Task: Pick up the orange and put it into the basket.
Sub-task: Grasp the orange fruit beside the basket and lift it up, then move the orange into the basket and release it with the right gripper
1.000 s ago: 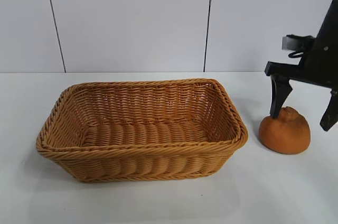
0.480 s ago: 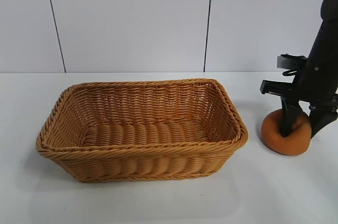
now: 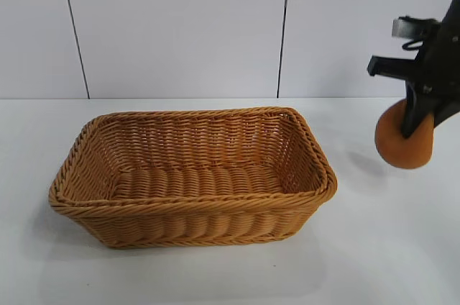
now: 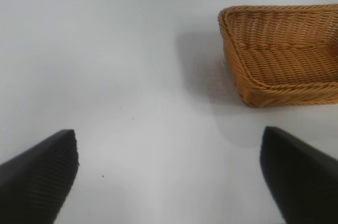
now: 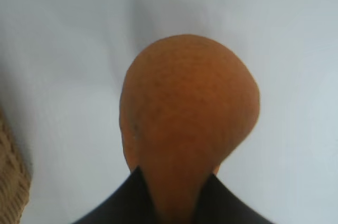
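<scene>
Since the earlier frames, the orange [image 3: 401,144] has left the table [image 3: 215,276] and now hangs in the air at the right of the scene, carried upward by the right gripper [image 3: 417,126], whose fingers are clamped on it. A second ago the fruit sat on the white surface with the fingers spread either side of it; half a second ago they were open around it while it was still down.

Nearest the camera, bare white tabletop runs across the front. Behind that stands the basket [image 3: 86,197], woven and tan-orange, left of centre and holding nothing. Right of its right rim, and higher than that rim, hangs the orange, clear of both basket and table. In the right wrist view the fruit [image 5: 187,113] is pinched between two dark fingers [image 5: 124,200].

Over bare table, with the basket's corner [image 4: 237,71] farther off, the left gripper [image 4: 169,176] hovers with its fingers wide apart. Farthest back is the pale panelled wall [image 3: 180,24].
</scene>
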### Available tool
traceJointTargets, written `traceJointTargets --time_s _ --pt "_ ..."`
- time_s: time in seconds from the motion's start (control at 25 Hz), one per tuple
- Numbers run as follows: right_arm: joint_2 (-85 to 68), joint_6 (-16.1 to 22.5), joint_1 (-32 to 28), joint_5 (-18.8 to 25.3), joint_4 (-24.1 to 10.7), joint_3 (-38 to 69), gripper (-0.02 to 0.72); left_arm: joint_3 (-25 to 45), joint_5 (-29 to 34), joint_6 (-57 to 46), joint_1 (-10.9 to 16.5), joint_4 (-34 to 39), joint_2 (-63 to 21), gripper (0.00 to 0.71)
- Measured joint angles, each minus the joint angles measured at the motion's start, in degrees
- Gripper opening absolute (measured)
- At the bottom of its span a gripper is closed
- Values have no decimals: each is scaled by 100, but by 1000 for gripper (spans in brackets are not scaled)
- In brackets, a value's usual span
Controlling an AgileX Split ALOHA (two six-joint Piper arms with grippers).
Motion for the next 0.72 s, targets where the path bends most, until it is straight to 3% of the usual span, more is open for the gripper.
traceJointTargets --time_s 0.2,0.36,0.56,0.72 --pt "-712 -46 30 64 213 0 43 0 0 0 0 0 0 667" --pt "-1000 -97 384 74 380 0 43 0 0 0 0 -4 0 667" --pt "-1032 -127 1287 -82 793 0 43 0 0 0 0 -6 0 667" --pt "-1009 -25 2123 -626 954 0 43 0 0 0 0 -6 0 667"
